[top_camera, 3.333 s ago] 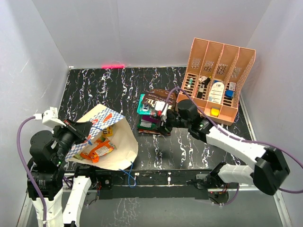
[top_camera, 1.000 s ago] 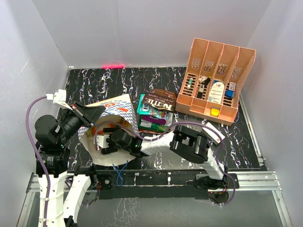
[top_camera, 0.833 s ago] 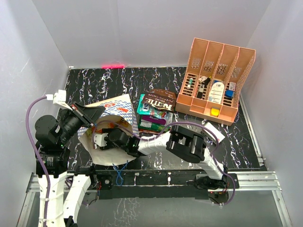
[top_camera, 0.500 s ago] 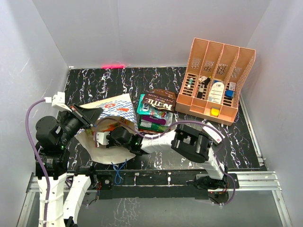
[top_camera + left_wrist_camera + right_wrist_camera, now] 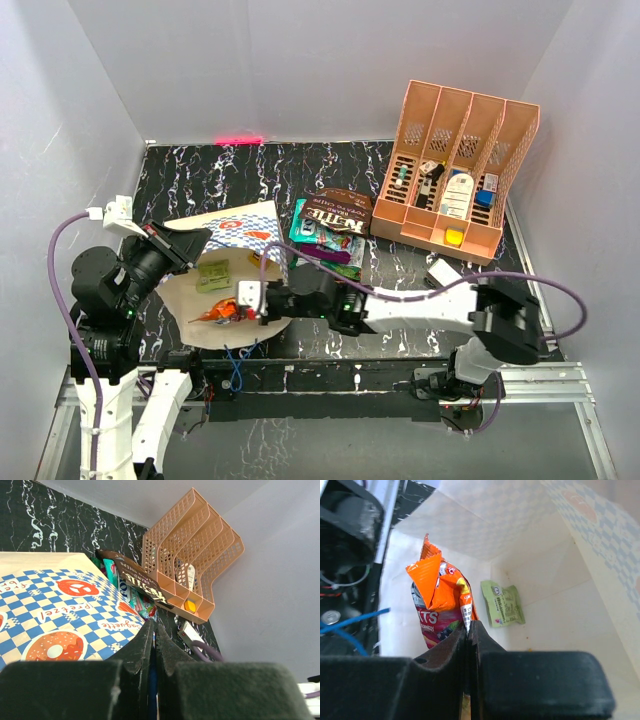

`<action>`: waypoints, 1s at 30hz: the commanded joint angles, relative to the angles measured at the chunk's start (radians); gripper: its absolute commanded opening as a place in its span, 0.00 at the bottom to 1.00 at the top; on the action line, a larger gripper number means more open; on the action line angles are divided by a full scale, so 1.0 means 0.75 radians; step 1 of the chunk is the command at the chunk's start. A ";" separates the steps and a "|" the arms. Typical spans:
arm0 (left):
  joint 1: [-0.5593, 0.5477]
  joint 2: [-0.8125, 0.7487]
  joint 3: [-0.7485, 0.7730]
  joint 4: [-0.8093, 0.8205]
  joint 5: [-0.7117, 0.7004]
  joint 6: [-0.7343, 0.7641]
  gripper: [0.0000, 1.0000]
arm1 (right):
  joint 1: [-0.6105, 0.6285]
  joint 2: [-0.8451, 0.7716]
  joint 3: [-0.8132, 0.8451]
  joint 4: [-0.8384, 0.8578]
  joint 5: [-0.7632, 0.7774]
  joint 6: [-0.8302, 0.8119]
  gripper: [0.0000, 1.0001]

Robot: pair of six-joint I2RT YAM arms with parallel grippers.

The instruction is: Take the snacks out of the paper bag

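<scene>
The paper bag [image 5: 250, 228] lies on its side at the left, mouth toward the near edge, its checked outside [image 5: 60, 615] facing up. My left gripper [image 5: 153, 630] is shut on the bag's blue cord handle and holds the top flap up. My right gripper [image 5: 247, 298] reaches into the mouth, shut on the edge of an orange snack packet [image 5: 437, 595] that also shows from above [image 5: 220, 313]. A green packet [image 5: 503, 604] lies flat deeper inside the bag. A brown chip bag [image 5: 338, 212], a teal packet [image 5: 305, 230] and a purple packet [image 5: 322, 256] are piled on the table.
A salmon-orange file rack [image 5: 460, 170] with small items stands at the back right. A small white box [image 5: 443, 272] lies in front of it. The bag's other blue cord [image 5: 235, 355] hangs over the near rail. Walls close in on both sides.
My right gripper closed on the orange packet and drew back toward the bag's mouth, the arm stretching out to the right. The left gripper stays on the handle.
</scene>
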 commanded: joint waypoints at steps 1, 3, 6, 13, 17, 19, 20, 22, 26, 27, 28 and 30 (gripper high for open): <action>-0.006 0.002 0.041 -0.012 -0.012 0.020 0.00 | -0.003 -0.257 -0.116 0.112 -0.099 0.056 0.07; -0.006 0.000 0.036 -0.008 -0.011 0.017 0.00 | -0.003 -0.389 -0.174 0.105 -0.114 0.048 0.07; -0.005 -0.004 0.021 0.002 -0.011 0.013 0.00 | -0.003 -0.616 -0.248 0.083 -0.163 -0.010 0.07; -0.007 -0.007 0.014 -0.007 -0.026 0.009 0.00 | -0.003 -0.970 -0.218 -0.111 -0.130 -0.251 0.07; -0.008 -0.013 0.022 -0.025 -0.043 0.016 0.00 | -0.003 -1.037 -0.158 -0.179 0.082 -0.378 0.07; -0.008 -0.015 0.025 -0.038 -0.053 0.021 0.00 | -0.002 -1.046 -0.156 -0.166 0.238 -0.416 0.07; -0.008 -0.016 0.028 -0.046 -0.058 0.024 0.00 | -0.003 -1.046 -0.163 -0.144 0.337 -0.422 0.07; -0.009 -0.012 0.043 -0.073 -0.069 0.034 0.00 | -0.006 -1.036 -0.190 -0.050 0.560 -0.424 0.07; -0.008 -0.005 0.059 -0.094 -0.077 0.042 0.00 | -0.082 -0.988 -0.241 0.012 0.854 -0.400 0.07; -0.008 -0.005 0.059 -0.091 -0.076 0.041 0.00 | -0.123 -0.981 -0.255 0.010 0.868 -0.375 0.07; -0.008 -0.003 0.057 -0.089 -0.073 0.040 0.00 | -0.164 -0.979 -0.267 -0.001 0.866 -0.321 0.07; -0.008 0.000 0.059 -0.087 -0.066 0.036 0.00 | -0.251 -0.968 -0.275 -0.062 0.843 -0.223 0.07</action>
